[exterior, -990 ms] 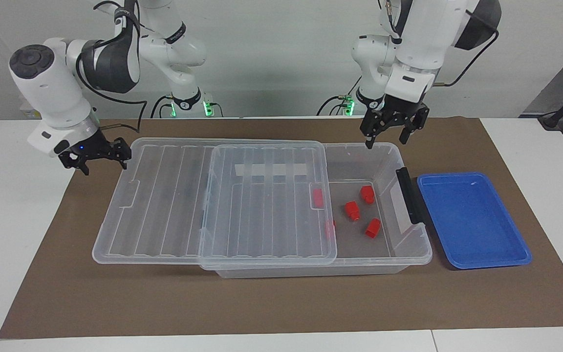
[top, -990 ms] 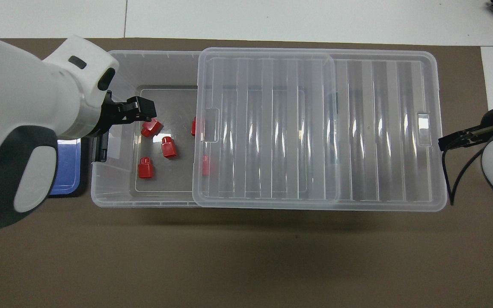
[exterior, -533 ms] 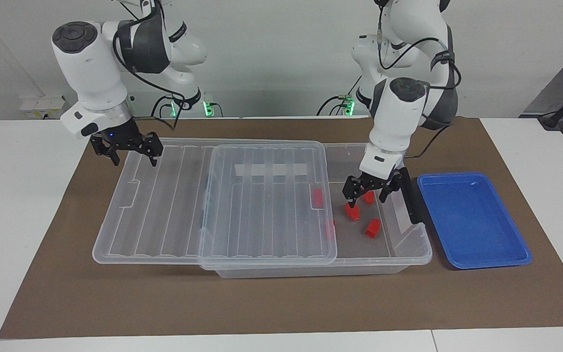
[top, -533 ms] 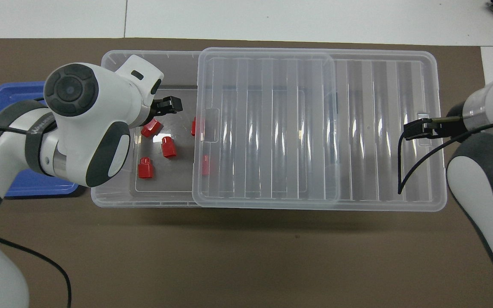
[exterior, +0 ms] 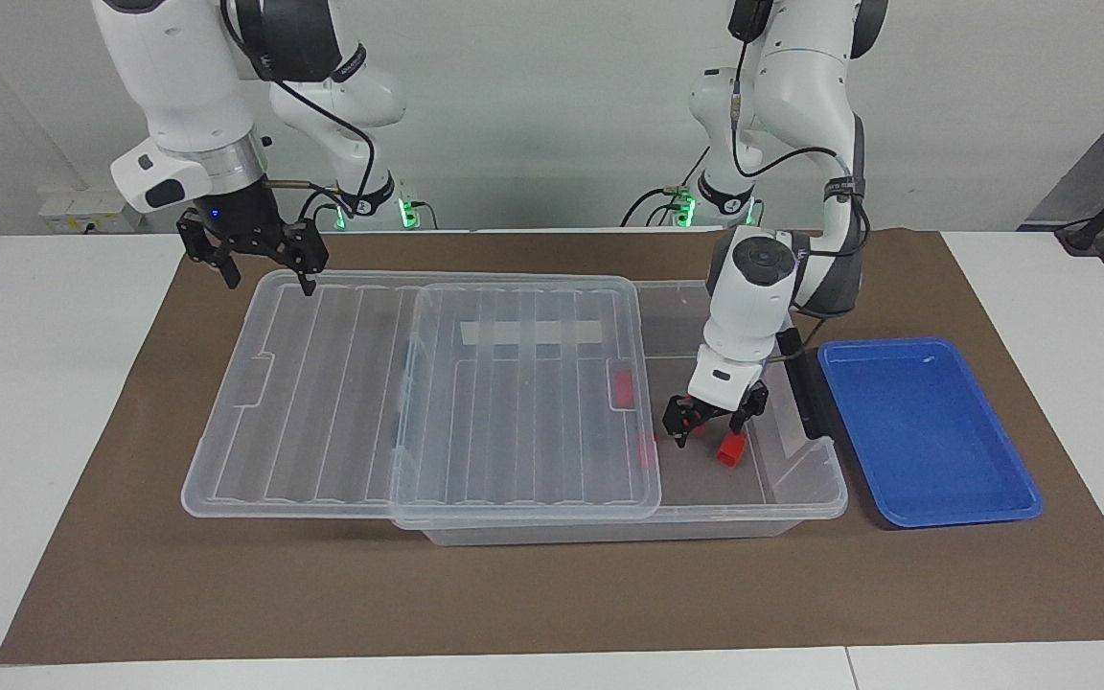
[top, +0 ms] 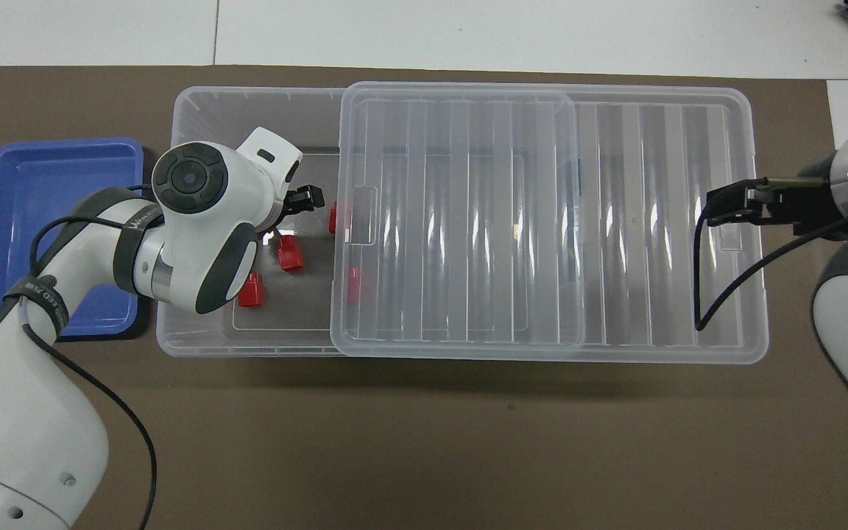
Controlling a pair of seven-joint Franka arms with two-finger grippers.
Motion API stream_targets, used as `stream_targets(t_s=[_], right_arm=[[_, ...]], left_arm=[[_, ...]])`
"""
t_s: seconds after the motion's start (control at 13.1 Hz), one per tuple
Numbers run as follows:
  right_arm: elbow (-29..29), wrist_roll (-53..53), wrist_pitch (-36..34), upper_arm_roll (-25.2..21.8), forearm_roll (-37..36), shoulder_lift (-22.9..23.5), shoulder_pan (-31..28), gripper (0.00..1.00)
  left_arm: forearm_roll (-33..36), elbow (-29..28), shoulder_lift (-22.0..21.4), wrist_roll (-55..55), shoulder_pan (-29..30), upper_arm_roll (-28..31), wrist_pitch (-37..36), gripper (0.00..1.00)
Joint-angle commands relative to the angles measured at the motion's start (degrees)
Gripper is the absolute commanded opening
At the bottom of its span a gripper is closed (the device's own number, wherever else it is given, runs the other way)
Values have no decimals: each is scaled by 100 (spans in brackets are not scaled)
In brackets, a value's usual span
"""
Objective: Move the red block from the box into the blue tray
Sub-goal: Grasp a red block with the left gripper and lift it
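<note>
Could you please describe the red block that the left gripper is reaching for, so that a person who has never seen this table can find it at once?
Find the clear box in the middle of the table; its lid is slid toward the right arm's end, leaving the part beside the blue tray open. In that open part, the left gripper is lowered over the red block. Unlike the other red blocks, it lies between the open fingers.

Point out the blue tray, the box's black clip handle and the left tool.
blue tray (exterior: 926,431): facing view, bare floor of the tray.
black clip handle (exterior: 806,395): facing view, middle of the bar.
left tool (exterior: 713,428): facing view, midway between its fingertips.
</note>
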Motion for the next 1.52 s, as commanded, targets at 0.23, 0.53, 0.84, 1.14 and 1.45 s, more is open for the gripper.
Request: stream_targets(t_s=[0.23, 0.53, 0.84, 1.14, 1.45], right_arm=[[-85, 267, -342, 0, 133, -282, -69, 100], [-60, -155, -113, -26, 326, -239, -131, 100], [-112, -147, -122, -26, 326, -265, -131, 100], [-104, -164, -157, -44, 326, -274, -140, 100], [-104, -173, -192, -53, 326, -282, -140, 100]], left_arm=[[138, -807, -314, -754, -238, 5, 262, 100], [138, -859, -331, -771, -275, 5, 199, 96], [138, -877, -349, -754, -362, 14, 191, 88], [138, -869, -358, -692, -362, 23, 165, 38], [147, -589, -419, -552, -336, 32, -351, 14]])
